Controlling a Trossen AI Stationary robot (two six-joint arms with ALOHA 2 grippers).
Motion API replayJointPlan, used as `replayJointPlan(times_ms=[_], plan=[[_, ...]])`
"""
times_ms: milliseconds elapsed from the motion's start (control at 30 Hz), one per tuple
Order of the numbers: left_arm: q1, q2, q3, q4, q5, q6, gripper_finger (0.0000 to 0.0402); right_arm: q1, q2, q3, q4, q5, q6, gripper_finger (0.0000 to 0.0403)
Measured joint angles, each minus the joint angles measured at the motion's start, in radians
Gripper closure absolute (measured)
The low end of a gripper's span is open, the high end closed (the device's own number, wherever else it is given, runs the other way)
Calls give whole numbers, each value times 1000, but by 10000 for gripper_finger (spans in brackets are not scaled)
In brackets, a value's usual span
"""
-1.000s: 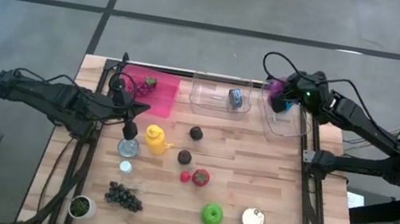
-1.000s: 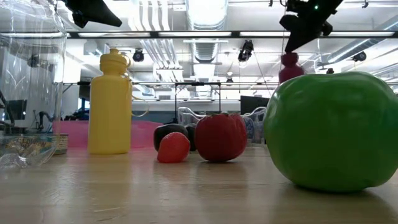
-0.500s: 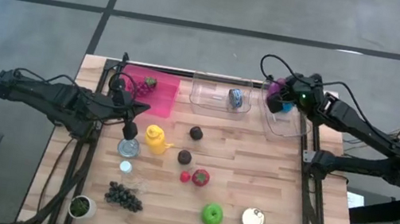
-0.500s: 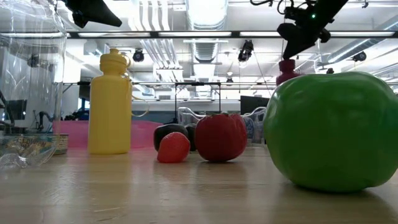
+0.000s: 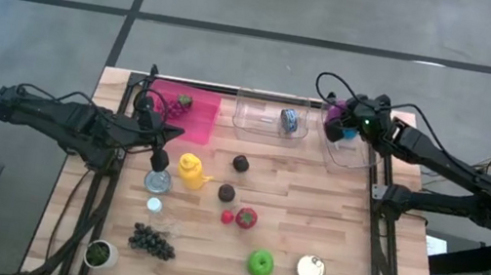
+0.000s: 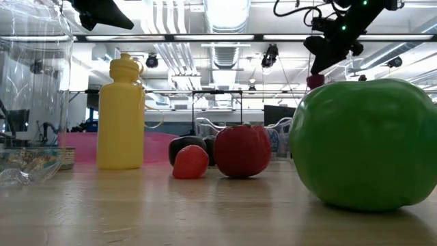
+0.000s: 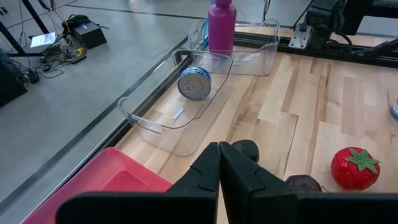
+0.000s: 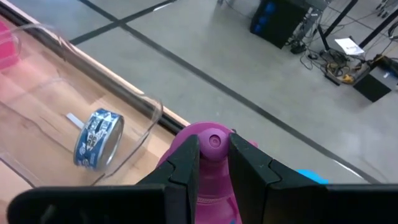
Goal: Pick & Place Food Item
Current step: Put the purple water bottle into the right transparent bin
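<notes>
Two clear plastic bins (image 5: 273, 122) sit at the wooden surface's (image 5: 313, 208) far edge; one blue-labelled tin (image 5: 289, 120), writing unreadable. Right gripper's fingers (image 8: 211, 163) clamp one magenta plastic bottle (image 5: 335, 118) over the right bin (image 5: 354, 153); left gripper's fingers (image 7: 219, 169) are closed, empty.

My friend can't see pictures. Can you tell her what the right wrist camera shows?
The right end effector is shut on the cap of a pink bottle. Beside it, a blue can lies on its side in a clear bin at the table's edge, with grey floor beyond.
</notes>
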Motion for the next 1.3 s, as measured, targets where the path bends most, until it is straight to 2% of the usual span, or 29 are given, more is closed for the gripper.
replayJointPlan(times_ms=[367, 767, 1300], plan=[[0, 0, 0, 0, 0, 0, 391, -2, 0, -74, 102, 0, 10, 335], [-1, 0, 0, 0, 0, 0, 391, -2, 0, -81, 103, -1, 10, 333], [-1, 0, 0, 0, 0, 0, 391, -1, 0, -82, 102, -1, 14, 254]])
